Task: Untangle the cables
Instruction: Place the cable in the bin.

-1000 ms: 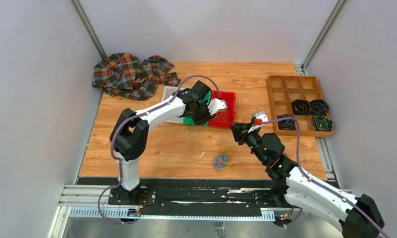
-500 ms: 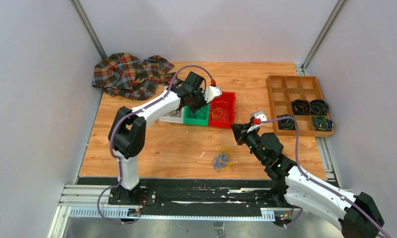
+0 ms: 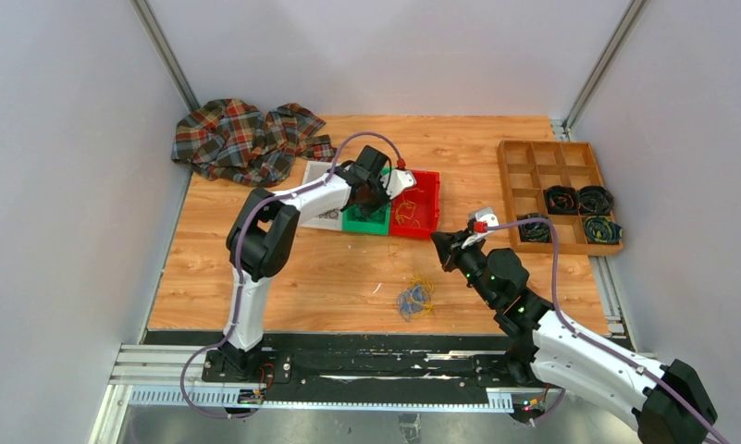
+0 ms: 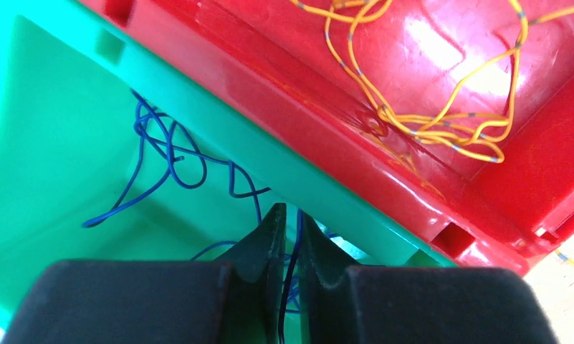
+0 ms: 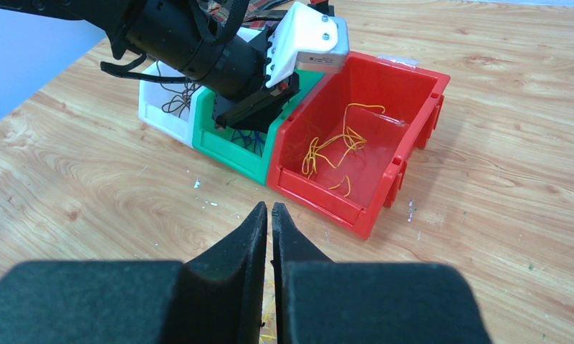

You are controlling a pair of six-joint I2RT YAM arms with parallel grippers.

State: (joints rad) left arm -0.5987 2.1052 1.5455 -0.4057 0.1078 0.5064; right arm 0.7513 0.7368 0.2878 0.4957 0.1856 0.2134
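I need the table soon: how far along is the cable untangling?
Done: yellow-orange wires lie in the red plastic bin, blue wires in the green plastic bin, dark wires in the white bin. In hand: the left gripper, over the green bin, pinches one thin blue wire. Left: a small multicoloured wire clump on the wooden table; the right gripper hovers shut.

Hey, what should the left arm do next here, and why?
Probably open the left fingers and release. A blue wire is pinched between them, hanging into the green bin where other blue loops already lie, so letting go should drop it with its own colour.
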